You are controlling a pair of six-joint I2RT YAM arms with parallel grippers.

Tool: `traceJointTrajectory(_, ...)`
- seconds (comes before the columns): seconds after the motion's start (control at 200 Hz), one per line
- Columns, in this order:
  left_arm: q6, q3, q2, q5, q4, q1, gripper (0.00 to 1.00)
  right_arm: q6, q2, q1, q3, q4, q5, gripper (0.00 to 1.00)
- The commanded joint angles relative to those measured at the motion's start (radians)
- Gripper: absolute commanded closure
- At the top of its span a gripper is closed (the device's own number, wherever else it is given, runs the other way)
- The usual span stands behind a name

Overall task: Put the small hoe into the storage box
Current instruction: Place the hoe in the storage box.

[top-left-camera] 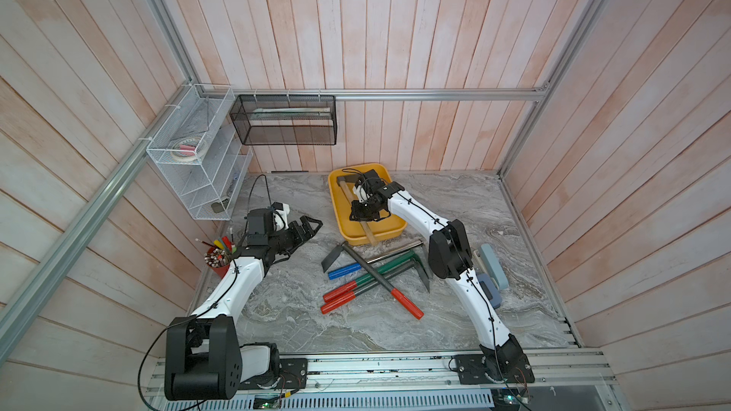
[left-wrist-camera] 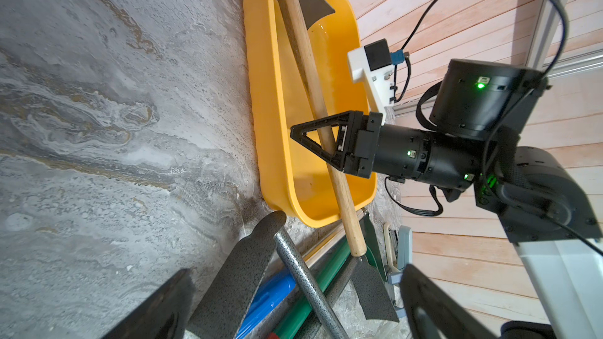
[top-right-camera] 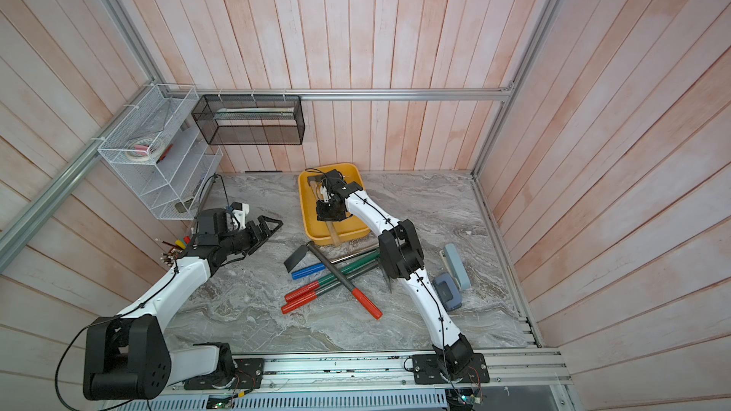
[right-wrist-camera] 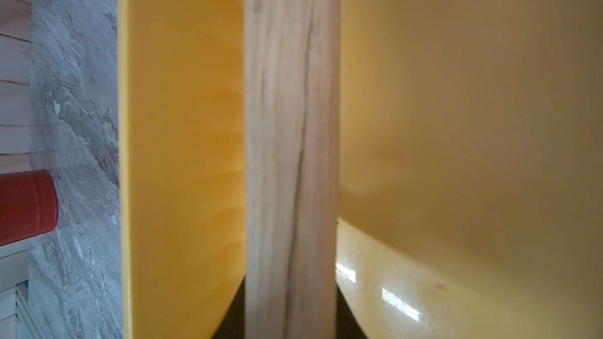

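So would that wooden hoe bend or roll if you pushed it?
Probably stiff: the small hoe has a straight wooden handle. Its flat metal head likely stops rolling and makes that end heavier. It might tip, since the handle overhangs the storage box rim.

Right gripper [left-wrist-camera: 298,131] fingers [left-wrist-camera: 321,121] clamp the small hoe [left-wrist-camera: 301,50] in the storage box [left-wrist-camera: 264,92].

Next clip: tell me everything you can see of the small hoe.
The hoe has a flat, dark grey metal head and a pale, round wooden handle. It lies lengthwise in the yellow tray, head at the far end. The handle slants to the near rim, and its butt juts out over the tools piled on the table. The right gripper is shut on the handle near its middle. Whether the handle rests on the rim cannot be told.
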Motion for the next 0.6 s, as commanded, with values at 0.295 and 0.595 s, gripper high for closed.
traceJointTrajectory(0.295, 0.008, -0.013, 0.014, -0.009, 0.002, -0.006, 0.00, 0.014, 0.012, -0.007, 0.047, 0.079, -0.012, 0.97)
traceJointTrajectory(0.595, 0.010, -0.013, 0.016, -0.011, -0.002, -0.006, 0.00, 0.009, 0.019, -0.007, 0.051, 0.101, -0.040, 0.95)
